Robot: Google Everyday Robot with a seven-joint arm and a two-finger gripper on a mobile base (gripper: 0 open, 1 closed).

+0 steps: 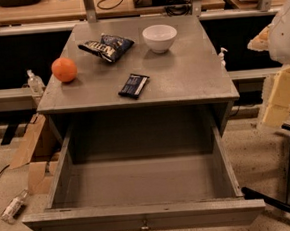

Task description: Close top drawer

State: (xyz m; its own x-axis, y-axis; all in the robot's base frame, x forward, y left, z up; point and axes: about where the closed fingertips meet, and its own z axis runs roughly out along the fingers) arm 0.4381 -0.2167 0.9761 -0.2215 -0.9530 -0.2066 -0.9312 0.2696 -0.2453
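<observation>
The top drawer [143,215] of the grey metal cabinet is pulled far out toward me. Its inside [140,180] is bare. The flat front panel runs along the bottom of the view, with a small knob [144,226] at its middle. Dark parts of a metal stand [252,196] reach in from the lower right, with the tip close to the drawer's right front corner. A white part of my arm [285,31] shows at the upper right edge.
On the cabinet top [192,78] lie an orange [64,69], a blue chip bag [104,47], a white bowl [159,37] and a dark snack bar [133,85]. Cardboard [29,146] and a bottle [13,206] lie on the floor at the left. My open yellowish gripper hangs at the right.
</observation>
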